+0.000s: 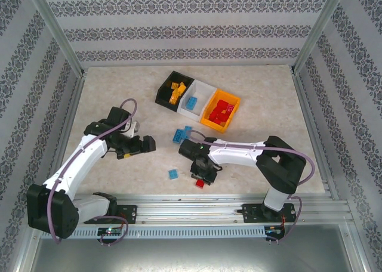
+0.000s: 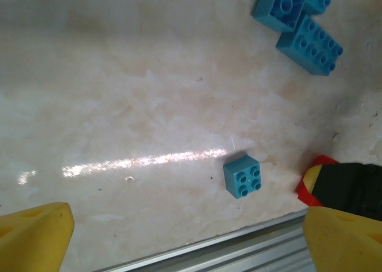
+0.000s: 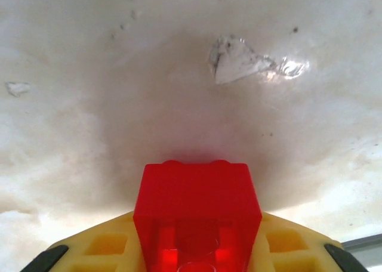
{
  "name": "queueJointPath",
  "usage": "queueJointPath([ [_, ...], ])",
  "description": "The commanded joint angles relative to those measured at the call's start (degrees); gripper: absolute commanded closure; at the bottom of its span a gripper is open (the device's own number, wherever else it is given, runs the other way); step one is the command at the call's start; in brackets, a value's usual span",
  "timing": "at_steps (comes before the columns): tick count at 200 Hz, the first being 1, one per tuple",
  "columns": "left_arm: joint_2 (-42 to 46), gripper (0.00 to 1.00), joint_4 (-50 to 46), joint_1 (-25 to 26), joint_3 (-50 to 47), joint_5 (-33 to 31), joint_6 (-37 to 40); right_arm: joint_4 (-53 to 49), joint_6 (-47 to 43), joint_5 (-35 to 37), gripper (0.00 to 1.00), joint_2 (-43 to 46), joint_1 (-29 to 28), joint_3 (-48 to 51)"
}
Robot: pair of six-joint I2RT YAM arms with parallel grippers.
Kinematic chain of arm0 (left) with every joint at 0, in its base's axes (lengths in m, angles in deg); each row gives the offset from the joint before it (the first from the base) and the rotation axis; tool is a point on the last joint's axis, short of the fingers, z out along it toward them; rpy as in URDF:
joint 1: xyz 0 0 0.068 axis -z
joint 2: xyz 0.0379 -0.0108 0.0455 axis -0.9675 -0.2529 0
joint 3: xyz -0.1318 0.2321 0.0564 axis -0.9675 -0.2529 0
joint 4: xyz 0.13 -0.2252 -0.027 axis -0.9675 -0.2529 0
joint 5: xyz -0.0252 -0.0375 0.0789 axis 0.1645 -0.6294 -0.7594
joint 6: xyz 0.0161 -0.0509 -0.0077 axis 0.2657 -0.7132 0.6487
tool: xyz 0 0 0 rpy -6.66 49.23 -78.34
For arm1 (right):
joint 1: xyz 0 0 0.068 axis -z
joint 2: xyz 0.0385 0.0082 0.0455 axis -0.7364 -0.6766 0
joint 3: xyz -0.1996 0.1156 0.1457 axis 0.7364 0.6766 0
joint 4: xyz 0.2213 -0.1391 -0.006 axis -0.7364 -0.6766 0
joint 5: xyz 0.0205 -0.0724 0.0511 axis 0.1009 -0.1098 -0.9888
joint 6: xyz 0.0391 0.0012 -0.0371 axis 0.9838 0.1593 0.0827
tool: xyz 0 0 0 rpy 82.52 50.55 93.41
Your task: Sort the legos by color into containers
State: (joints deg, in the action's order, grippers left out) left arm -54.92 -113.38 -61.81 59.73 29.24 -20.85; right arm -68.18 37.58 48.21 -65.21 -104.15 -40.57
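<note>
Right wrist view: right fingers (image 3: 101, 251) pinch a red brick (image 3: 197, 206) from both sides, low over the counter (image 3: 179, 75), studs pointing away from the camera. The grip looks square. Judgement: pickup stage, lift not yet done; the brick belongs in the orange bin (image 1: 210, 124), which already holds the reds.

Left fingers (image 2: 36, 233) are spread wide and hold nothing, hovering over open counter. They point toward a small blue brick (image 2: 243, 176), probably the next target for the white bin (image 1: 203, 88), where one blue piece lies. The black bin (image 1: 162, 96) holds the yellows.

Surroundings: the small blue brick sits near the red one, apart from it. Three larger blue bricks (image 2: 301, 21) lie touching each other, between the arms and the bins. The metal rail (image 2: 239, 248) runs just beside the pickup spot.

Obstruction: the bin wall needs a clear lift.
</note>
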Motion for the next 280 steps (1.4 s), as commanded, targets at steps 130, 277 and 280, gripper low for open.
queueJointPath([
  [130,-16.8,0.00,13.1,23.3,-2.4,2.7,-15.7,-11.3,-35.1,-1.0,0.69,-13.1,40.6,-42.6],
  [277,-27.8,0.21,11.7,25.6,4.1,-0.9,-16.1,-11.9,-38.2,-3.6,0.32,-12.2,42.0,-45.1],
  [280,-28.1,0.22,11.5,25.6,4.3,-0.9,-16.0,-11.5,-38.0,-3.8,0.31,-11.4,41.9,-43.5],
])
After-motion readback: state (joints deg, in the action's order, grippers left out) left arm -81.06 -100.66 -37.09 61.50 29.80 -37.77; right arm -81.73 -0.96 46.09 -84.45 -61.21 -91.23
